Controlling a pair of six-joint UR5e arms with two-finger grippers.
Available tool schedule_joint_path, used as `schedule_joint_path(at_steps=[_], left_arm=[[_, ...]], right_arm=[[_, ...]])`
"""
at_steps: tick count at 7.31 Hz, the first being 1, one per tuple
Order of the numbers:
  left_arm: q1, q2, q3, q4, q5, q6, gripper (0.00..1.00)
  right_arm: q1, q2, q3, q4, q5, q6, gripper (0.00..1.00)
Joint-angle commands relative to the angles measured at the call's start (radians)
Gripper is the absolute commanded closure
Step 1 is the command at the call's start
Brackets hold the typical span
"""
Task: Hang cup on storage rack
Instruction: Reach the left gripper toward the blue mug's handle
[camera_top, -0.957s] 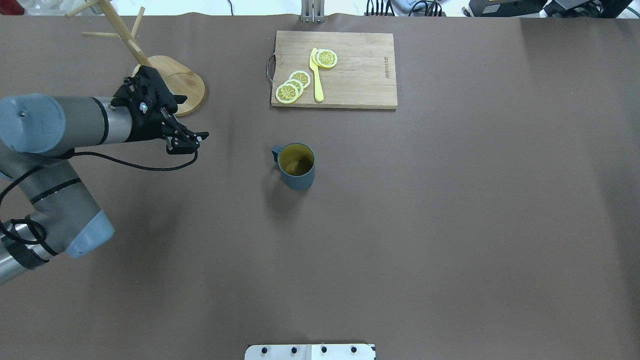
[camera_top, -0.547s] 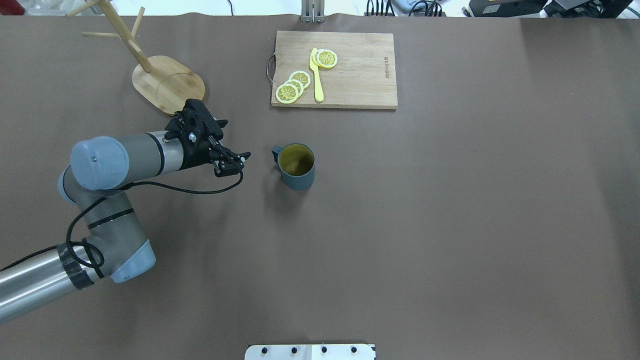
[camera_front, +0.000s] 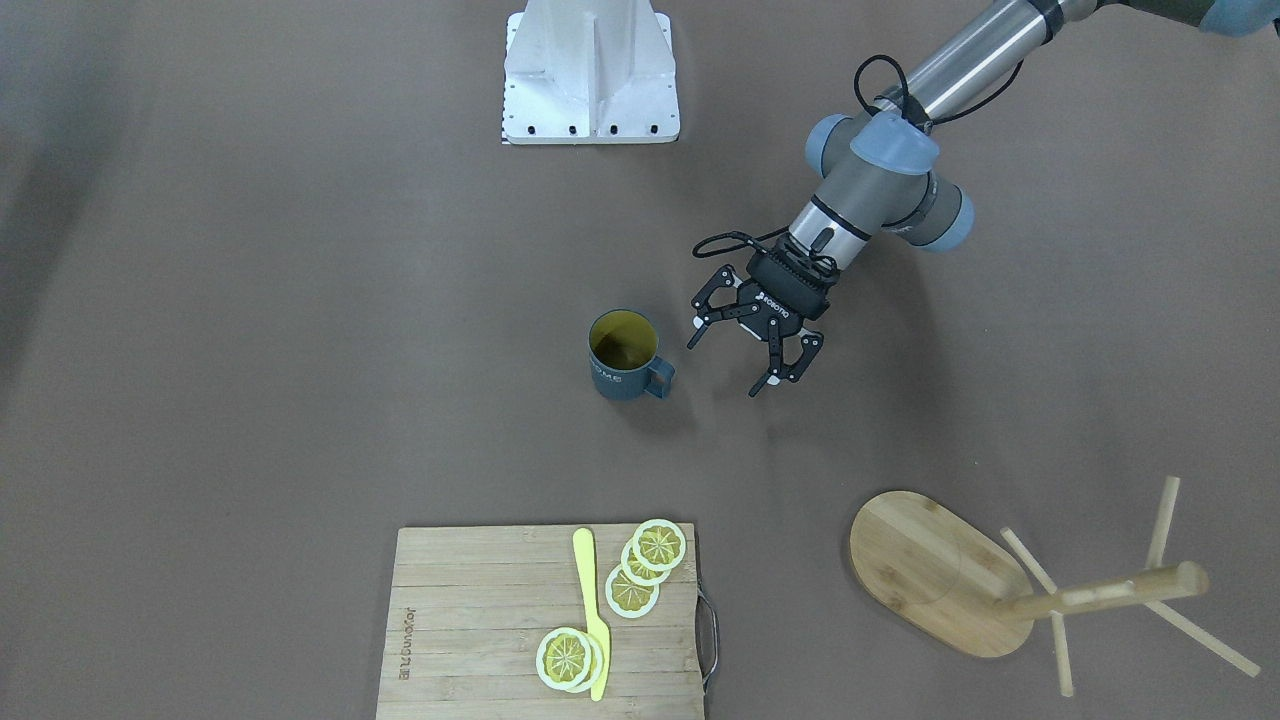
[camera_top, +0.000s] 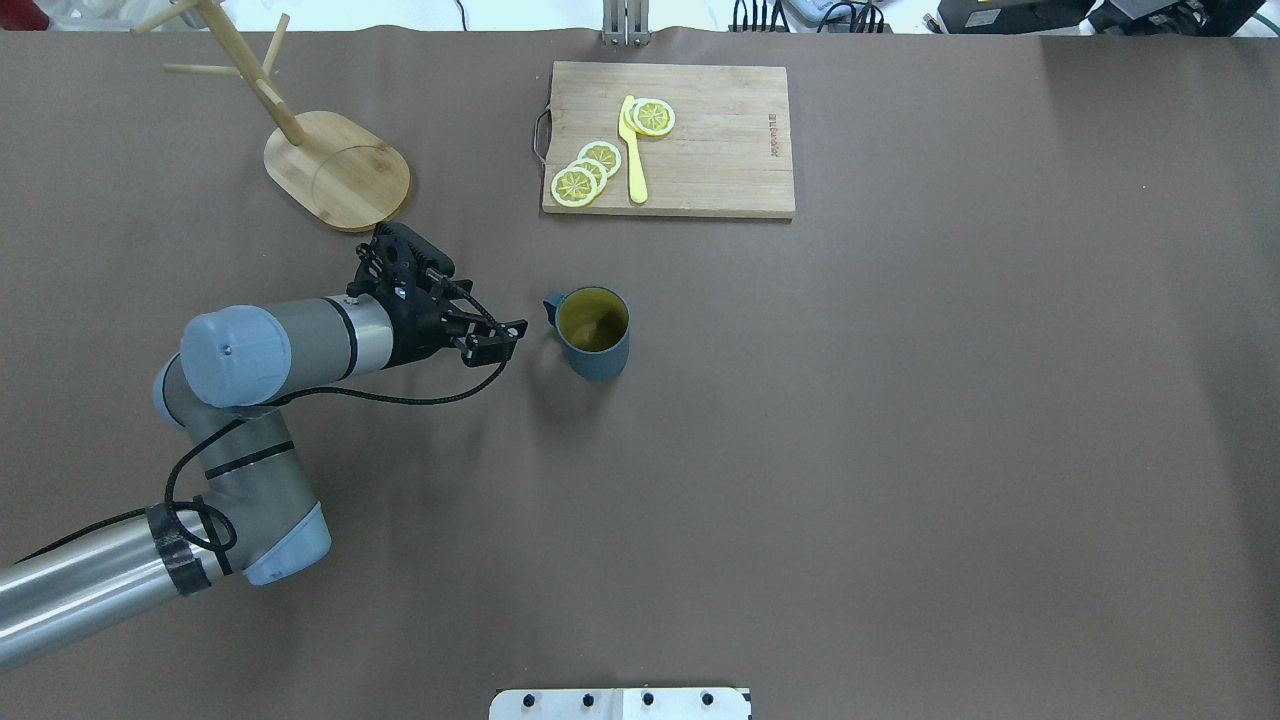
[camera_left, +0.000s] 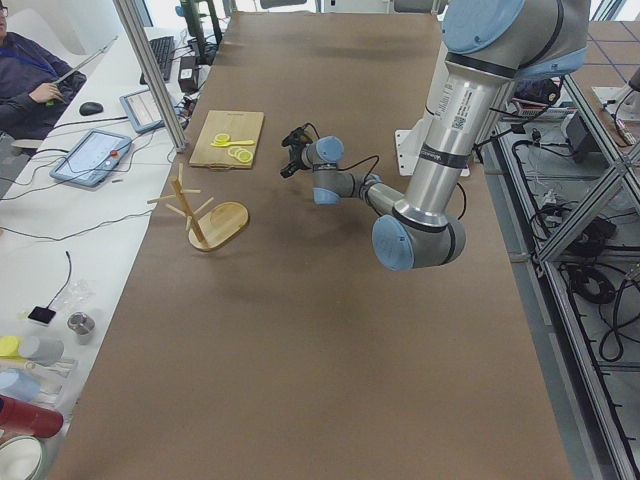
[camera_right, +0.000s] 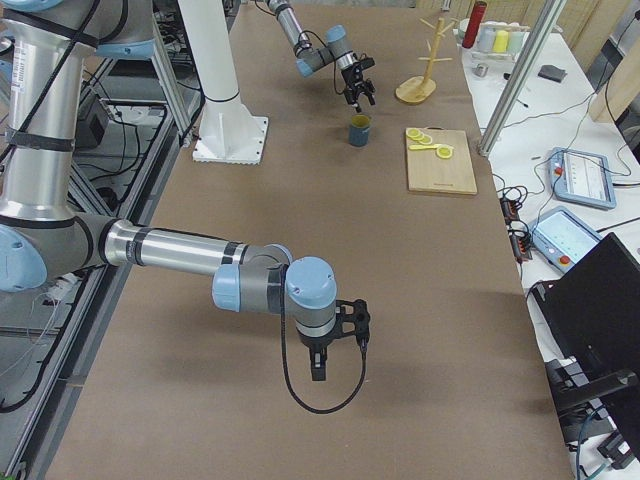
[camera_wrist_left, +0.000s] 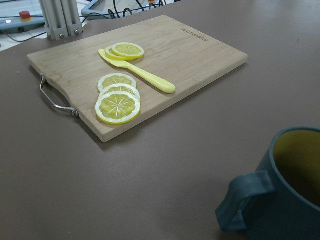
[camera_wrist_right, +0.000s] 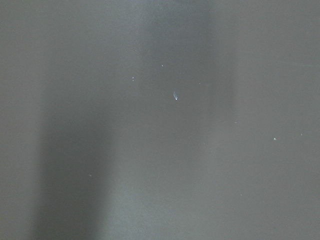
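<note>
1. While the cup (camera_top: 593, 332) is standing upright on the table (camera_top: 900, 450), mouth up, it is sitting just ahead of the left gripper (camera_top: 497, 341), apart from it and touched by nothing.
2. Its handle (camera_front: 660, 377) is pointing back toward that gripper and a little to one side. In the wrist view it is showing low and right of centre.
3. That gripper is hanging with its jaws spread wide, carrying nothing.
4. Judgement: the step in hand is looking like the approach to the grasp. Doing it well is calling for a shift toward the handle side, then squaring the jaws across the loop or the rim wall beside it, leaving the loop's opening free for hanging. An off-centre close is risking a tipped cup.
5. Behind the gripper and off to its side, the storage rack (camera_top: 340, 170) is standing well apart from the cup.
6. Beyond the cup, a cutting board (camera_top: 700, 150) is lying with lemon slices (camera_top: 590, 170) and a yellow knife (camera_top: 632, 150) on it.
7. Far off, the right gripper (camera_right: 335, 345) is hovering over bare table. I cannot tell how its jaws are standing.
</note>
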Motion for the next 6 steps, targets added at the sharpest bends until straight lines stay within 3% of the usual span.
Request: schedule_joint_path(at_steps=[1, 3, 4, 6], left_arm=[[0.014, -0.036, 0.051, -0.003, 0.005, -0.039, 0.1], [0.015, -0.046, 0.054, -0.003, 0.005, -0.036, 0.37], [0.015, -0.056, 0.054, 0.0, 0.005, -0.036, 0.44], [0.021, -0.056, 0.066, -0.002, 0.005, -0.036, 0.46]], right_arm=[[0.0, 0.0, 0.001, 0.0, 0.0, 0.001, 0.0], [0.0, 0.0, 0.002, 0.0, 0.0, 0.008, 0.0], [0.0, 0.001, 0.005, 0.0, 0.0, 0.019, 0.0], [0.0, 0.002, 0.005, 0.0, 0.0, 0.028, 0.0]])
